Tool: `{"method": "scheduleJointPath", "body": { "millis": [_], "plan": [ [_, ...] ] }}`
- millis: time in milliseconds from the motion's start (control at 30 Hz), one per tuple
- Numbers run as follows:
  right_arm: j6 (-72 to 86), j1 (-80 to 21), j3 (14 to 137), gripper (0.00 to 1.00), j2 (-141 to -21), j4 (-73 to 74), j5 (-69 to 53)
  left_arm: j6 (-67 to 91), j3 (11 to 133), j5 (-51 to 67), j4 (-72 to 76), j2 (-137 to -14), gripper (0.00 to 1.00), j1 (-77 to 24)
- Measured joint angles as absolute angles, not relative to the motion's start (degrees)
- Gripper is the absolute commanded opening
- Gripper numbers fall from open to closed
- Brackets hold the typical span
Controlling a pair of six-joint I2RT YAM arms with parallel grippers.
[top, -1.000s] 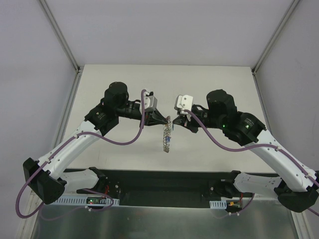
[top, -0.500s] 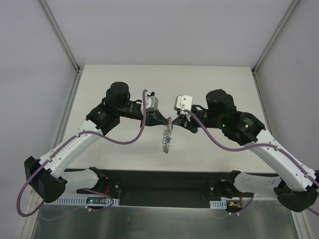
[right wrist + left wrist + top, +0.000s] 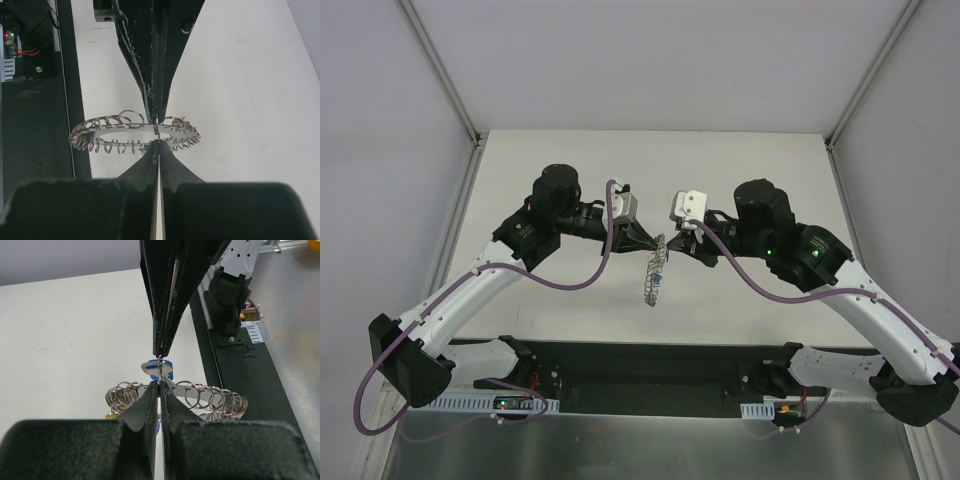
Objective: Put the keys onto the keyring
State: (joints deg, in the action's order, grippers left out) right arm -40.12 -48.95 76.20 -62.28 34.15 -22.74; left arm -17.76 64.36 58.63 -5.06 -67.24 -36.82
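Note:
The keyring (image 3: 654,275) is a flat grey ring edged with many small wire loops. It hangs edge-on in the air between my two grippers. My left gripper (image 3: 656,243) is shut on its rim, which shows in the left wrist view (image 3: 200,396). My right gripper (image 3: 670,246) meets it tip to tip and is shut on a thin wire loop carrying a blue-headed key (image 3: 158,369). A yellow key head (image 3: 111,415) peeks out under the ring's left side. In the right wrist view the keyring (image 3: 120,131) lies level beyond my right gripper (image 3: 158,143).
The white table (image 3: 581,140) lies below the ring, with grey walls around it. The black base rail (image 3: 650,375) with cable clips and small circuit boards runs along the near edge.
The left arm's wrist has shifted very slightly toward the right. Both grippers stay shut at the ring's top, and the ring hangs as before.

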Motion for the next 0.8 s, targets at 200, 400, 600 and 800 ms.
{"method": "scheduleJointPath", "body": {
  "millis": [200, 400, 600, 800],
  "plan": [
    [-40.1, -48.8, 76.2, 0.01, -62.0, 34.4, -22.7, -18.3, 64.4, 58.6, -5.1, -67.2, 0.0, -36.8],
    [-40.1, -48.8, 76.2, 0.01, -62.0, 34.9, -22.8, -18.7, 64.4, 58.6, -5.0, -67.2, 0.0, -36.8],
    [-40.1, -48.8, 76.2, 0.01, -62.0, 35.0, -22.9, -18.7, 64.4, 58.6, -5.0, -67.2, 0.0, -36.8],
    [-40.1, -48.8, 76.3, 0.01, -62.0, 35.0, -22.9, -18.8, 64.4, 58.7, -5.0, -67.2, 0.0, -36.8]
  ]
}}
